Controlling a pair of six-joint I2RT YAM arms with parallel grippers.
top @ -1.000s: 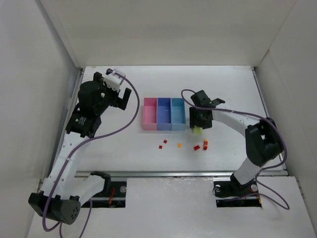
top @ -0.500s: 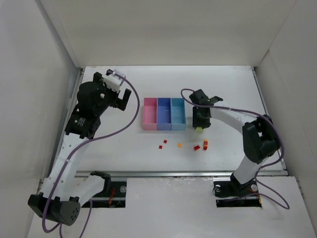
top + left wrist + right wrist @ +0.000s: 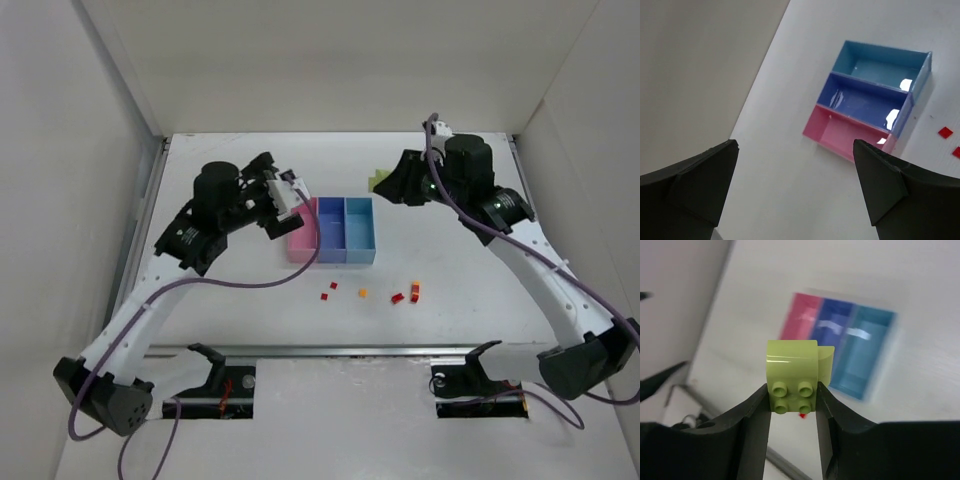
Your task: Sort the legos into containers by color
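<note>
Right gripper is up off the table, jaws closed part-way and pinching the yellow-green brick by its two sides. The studs face the wrist camera. From the top view the brick hangs just past the far right corner of the light blue bin, with the bins well below it in the wrist view.

Left gripper is spread as wide as it goes, with nothing between the fingers. It hovers by the pink bin at the left end of the row.

Down on the table, the small legos, red and orange, lie scattered in front of the bins and apart from both grippers.
</note>
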